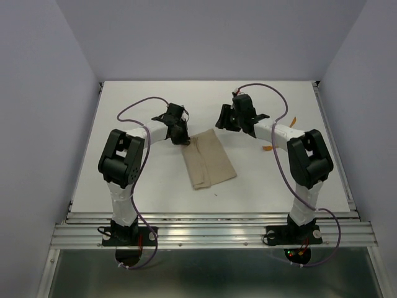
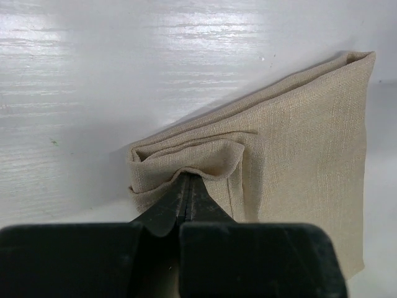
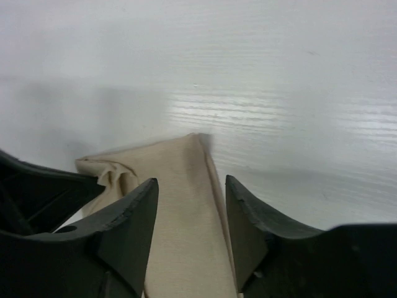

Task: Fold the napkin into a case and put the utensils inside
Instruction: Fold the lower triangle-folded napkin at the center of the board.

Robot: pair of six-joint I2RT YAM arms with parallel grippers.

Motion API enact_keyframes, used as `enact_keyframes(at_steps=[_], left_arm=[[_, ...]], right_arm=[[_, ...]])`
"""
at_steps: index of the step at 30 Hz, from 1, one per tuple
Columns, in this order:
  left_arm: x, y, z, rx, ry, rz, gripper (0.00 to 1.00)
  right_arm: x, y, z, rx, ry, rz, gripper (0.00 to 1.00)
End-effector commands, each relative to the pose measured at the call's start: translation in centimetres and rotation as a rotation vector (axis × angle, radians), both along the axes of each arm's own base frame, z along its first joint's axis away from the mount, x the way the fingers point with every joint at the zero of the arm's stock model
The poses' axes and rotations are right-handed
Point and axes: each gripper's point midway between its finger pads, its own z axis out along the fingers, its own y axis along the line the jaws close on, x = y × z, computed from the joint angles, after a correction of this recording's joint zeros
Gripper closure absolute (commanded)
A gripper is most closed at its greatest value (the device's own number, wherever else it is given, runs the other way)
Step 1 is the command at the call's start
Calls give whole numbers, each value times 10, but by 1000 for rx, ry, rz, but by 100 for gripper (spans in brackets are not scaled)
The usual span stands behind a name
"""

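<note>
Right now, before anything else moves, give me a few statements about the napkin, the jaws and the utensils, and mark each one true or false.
1. The left jaws are shut on a fold at the napkin's edge. True.
2. The right jaws are clamped on the napkin. False: they stand open over its far end and grip nothing.
3. The napkin lies spread out in a single layer. False: it is folded into a layered oblong.
4. The orange utensils lie on the table by the right arm, away from the napkin. True.
</note>
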Motion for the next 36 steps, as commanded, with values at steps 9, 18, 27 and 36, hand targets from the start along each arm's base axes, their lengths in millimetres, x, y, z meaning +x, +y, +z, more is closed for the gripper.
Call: enact_keyframes(at_steps=[9, 18, 27, 36], left_arm=[[-33, 13, -10, 46, 83, -20, 100], [-29, 14, -4, 56, 72, -17, 100], [-26, 14, 6, 56, 59, -7, 100], [-22, 12, 17, 46, 40, -6, 100]], right_arm=[[19, 11, -31, -90, 72, 117, 54], [6, 31, -14, -98, -5, 158, 86], [14, 42, -28, -102, 28, 162, 86], [17, 44, -19, -148, 18, 92, 83]])
